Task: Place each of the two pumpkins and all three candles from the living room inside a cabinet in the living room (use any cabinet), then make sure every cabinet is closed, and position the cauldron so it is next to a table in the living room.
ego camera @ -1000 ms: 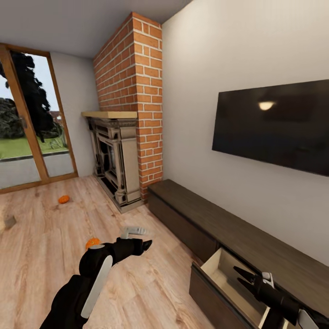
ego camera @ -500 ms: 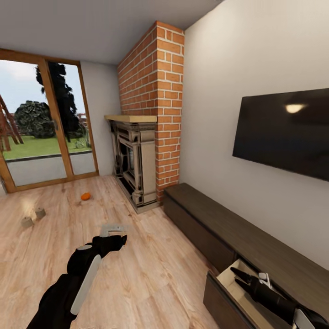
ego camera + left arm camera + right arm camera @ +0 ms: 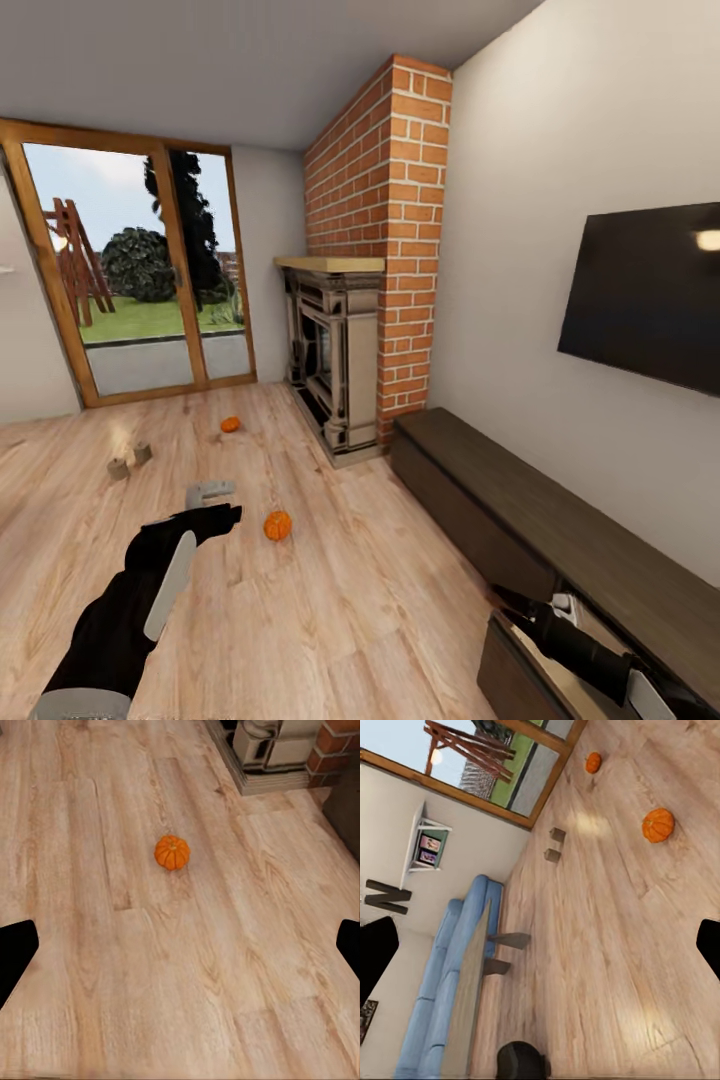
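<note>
One orange pumpkin point(image 3: 277, 525) point(image 3: 172, 852) lies on the plank floor just right of my open left gripper point(image 3: 211, 492) point(image 3: 180, 952), some way ahead of its empty fingers. A second pumpkin point(image 3: 230, 424) point(image 3: 593, 762) sits farther off near the glass door. Two stubby candles point(image 3: 118, 468) point(image 3: 143, 453) point(image 3: 552, 856) stand together on the floor at the left. The low dark cabinet point(image 3: 520, 515) runs along the right wall, with one drawer point(image 3: 545, 680) pulled out. My right gripper point(image 3: 508, 600) point(image 3: 540, 960) hangs open and empty over that drawer.
An ornate fireplace point(image 3: 335, 360) and a brick chimney point(image 3: 400, 230) stand past the cabinet's far end, left of a wall TV point(image 3: 650, 300). The right wrist view holds a blue sofa point(image 3: 446, 990), the grey table point(image 3: 472, 975) and a black rounded object point(image 3: 521, 1063), perhaps the cauldron.
The head camera has swung left, so the whole scene slid right. The near pumpkin now shows clear of my left arm. The candles and more of the glass door have come into view.
</note>
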Controlling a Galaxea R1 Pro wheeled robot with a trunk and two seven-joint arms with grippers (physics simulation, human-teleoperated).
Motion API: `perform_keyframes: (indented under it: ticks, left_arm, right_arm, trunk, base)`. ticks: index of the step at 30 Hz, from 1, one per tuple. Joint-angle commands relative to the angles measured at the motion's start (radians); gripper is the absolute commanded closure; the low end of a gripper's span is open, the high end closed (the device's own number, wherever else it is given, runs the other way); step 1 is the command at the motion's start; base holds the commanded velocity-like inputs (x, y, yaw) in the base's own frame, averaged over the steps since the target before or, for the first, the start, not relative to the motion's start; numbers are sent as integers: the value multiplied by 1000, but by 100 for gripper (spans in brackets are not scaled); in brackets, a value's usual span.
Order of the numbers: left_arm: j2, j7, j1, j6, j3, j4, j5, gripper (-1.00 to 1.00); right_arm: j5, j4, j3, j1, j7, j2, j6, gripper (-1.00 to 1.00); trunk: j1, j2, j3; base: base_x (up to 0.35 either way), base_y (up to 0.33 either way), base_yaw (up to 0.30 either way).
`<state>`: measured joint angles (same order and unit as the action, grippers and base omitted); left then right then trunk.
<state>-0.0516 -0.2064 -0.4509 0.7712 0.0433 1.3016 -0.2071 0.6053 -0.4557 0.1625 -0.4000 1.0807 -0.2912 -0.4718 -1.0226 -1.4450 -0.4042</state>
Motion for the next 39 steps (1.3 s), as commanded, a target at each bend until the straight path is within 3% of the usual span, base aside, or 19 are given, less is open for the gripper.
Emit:
perform_keyframes:
  ticks: [1, 14, 25, 39]
  left_arm:
    - [-1, -8, -3, 3, 5, -1, -12, -100]
    - [-2, -3, -7, 3, 27, 0, -17, -100]
    - [-2, -8, -9, 7, 27, -7, -11, -100]
    - [-2, -10, -9, 7, 27, -19, -8, -100]
  right_arm:
    - [5, -2, -2, 0, 1, 1, -8, -100]
    - [5, -50, -13, 0, -104, 25, -8, -100]
    - [5, -54, -14, 0, -110, 29, -8, -100]
    - [5, -54, -12, 0, -110, 29, -8, -100]
  trunk:
    - [0, -1, -1]
    - [0, -1, 7]
    - [0, -1, 17]
    - [0, -1, 18]
  base:
    - [0, 0, 167]
    - [35, 65, 166]
    - [249, 194, 232]
    - [323, 92, 25]
